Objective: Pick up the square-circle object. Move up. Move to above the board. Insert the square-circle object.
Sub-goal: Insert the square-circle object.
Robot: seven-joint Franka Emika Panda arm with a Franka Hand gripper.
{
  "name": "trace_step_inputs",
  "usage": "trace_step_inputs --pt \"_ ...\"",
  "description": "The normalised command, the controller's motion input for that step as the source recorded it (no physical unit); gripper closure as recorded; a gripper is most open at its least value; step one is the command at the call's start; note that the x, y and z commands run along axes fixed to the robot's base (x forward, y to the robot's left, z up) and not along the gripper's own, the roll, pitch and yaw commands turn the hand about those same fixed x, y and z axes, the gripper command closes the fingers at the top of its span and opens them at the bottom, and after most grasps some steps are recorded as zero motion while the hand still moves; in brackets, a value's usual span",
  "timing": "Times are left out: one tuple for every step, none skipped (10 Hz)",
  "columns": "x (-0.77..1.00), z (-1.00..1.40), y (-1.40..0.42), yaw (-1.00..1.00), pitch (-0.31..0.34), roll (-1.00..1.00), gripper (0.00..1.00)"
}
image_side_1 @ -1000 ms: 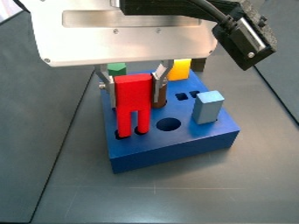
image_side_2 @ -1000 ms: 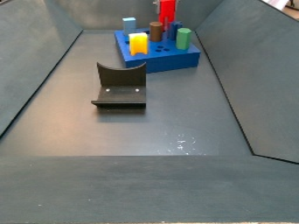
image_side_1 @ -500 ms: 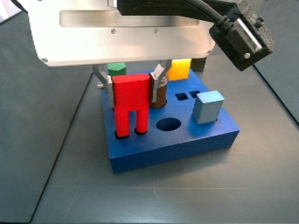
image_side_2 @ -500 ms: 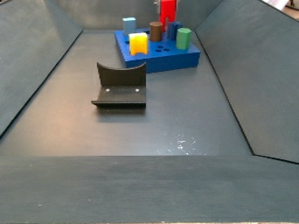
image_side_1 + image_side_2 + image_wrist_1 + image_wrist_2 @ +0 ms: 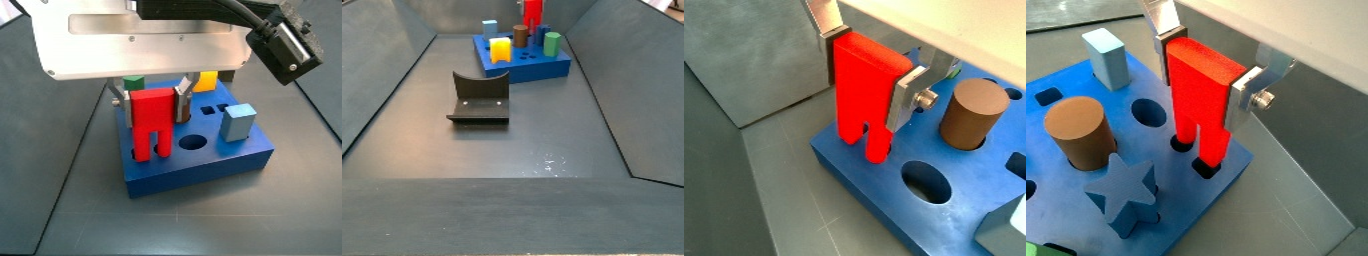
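a robot test lab: grey walled bin (image 5: 422, 90), fixture (image 5: 478, 98) well away from the gripper (image 5: 151, 90).

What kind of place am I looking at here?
Likely a robot test cell: a dark walled bin holds a blue board of shaped holes, a fixture, and a gripper clamping the red square-circle object.

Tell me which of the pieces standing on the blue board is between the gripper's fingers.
The tall bright red two-pronged block, clamped by the gripper over the thick blue board. The brown cylinder and light-blue cube stand free.
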Motion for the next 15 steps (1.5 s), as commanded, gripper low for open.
trace_step_inputs --pt "0.00 -0.18 0.09 0.20 0.007 0.11 1.00" --pt "0.00 0.00 0.00 0.03 0.000 0.00 1.00" --pt "-0.07 -0.03 0.05 0.00 0.000 0.01 1.00" --pt "-0.35 -0.18 0.16 -0.07 0.000 0.10 1.00" --pt "-0.19 -0.09 0.09 -0.05 0.000 0.06 1.00" --pt "0.00 -0.03 0.00 0.00 -0.009 0.00 1.00" --pt "0.47 -0.03 0.34 -0.13 0.029 0.00 1.00" --pt "0.35 -0.01 0.31 -0.17 0.026 0.00 1.00" --pt "0.12 -0.10 0.02 0.00 0.000 0.09 1.00" --pt "0.02 -0.40 -0.15 0.32 -0.066 0.41 1.00" --pt "0.05 -0.31 -0.28 0.38 -0.026 0.47 1.00" --pt "0.06 -0.28 -0.27 0.39 -0.020 0.49 1.00" --pt "0.11 -0.25 -0.27 0.37 -0.016 0.50 1.00" --pt "0.20 -0.40 -0.34 0.35 -0.011 0.43 1.00" --pt "0.39 -0.77 0.00 0.31 -0.071 0.00 1.00"
